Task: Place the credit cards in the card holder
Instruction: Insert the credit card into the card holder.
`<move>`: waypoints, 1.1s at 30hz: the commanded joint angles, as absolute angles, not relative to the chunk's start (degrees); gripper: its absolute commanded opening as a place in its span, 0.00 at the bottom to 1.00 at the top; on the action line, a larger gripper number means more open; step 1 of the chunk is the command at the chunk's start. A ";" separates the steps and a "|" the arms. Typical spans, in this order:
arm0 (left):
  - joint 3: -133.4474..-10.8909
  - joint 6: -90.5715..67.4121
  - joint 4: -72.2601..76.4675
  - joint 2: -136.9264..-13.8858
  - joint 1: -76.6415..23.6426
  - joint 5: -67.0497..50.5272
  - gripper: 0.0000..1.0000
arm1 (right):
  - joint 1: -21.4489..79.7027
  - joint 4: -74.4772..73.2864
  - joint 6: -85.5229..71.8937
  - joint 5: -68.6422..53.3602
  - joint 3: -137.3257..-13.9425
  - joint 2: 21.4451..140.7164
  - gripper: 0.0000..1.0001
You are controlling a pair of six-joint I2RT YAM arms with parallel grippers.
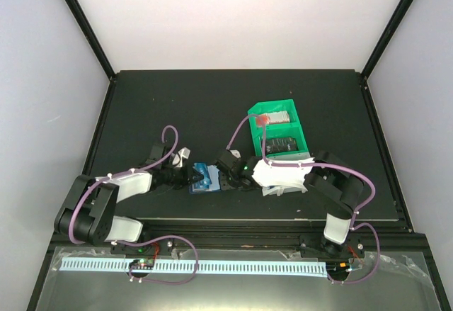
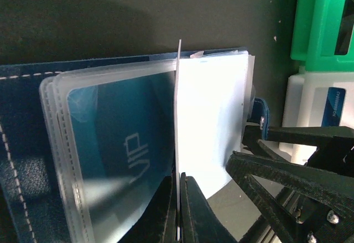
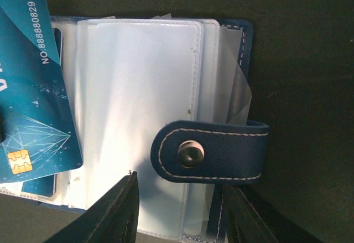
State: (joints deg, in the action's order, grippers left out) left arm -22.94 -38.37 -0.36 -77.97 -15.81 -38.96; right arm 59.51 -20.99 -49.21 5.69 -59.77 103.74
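The navy card holder [image 1: 204, 181] lies open on the black table between both grippers. Its clear sleeves show in the right wrist view, with the snap tab [image 3: 210, 151] folded over them. One sleeve holds a blue "VIP" card [image 2: 121, 143]. My left gripper [image 2: 180, 210] is shut on a blue credit card, seen edge-on [image 2: 178, 115] above the sleeves. Its face with chip and number shows in the right wrist view [image 3: 33, 88]. My right gripper [image 3: 177, 221] is open, its fingers [image 3: 110, 215] straddling the holder's near edge by the tab.
A green compartment bin [image 1: 272, 105] stands behind the right arm, with items in its two compartments. A white bin with another blue card [image 2: 332, 104] sits to the holder's right. The right gripper's fingers [image 2: 276, 171] sit close to the holder's tab side.
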 commanded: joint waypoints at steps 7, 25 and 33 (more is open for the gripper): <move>-20.73 -40.39 4.08 -81.85 -15.89 -45.09 0.02 | 58.97 -19.80 -49.39 3.60 -58.38 104.80 0.44; -20.66 -43.76 11.99 -86.72 -16.12 -50.92 0.03 | 58.97 -19.86 -49.12 2.64 -58.99 106.39 0.44; -21.41 -43.12 11.95 -87.80 -16.50 -50.87 0.06 | 58.97 -19.69 -48.77 2.38 -59.10 106.66 0.44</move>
State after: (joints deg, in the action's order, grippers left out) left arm -20.86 -43.59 10.66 -86.26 -15.86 -50.02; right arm 59.09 -20.43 -48.93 4.43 -59.66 103.79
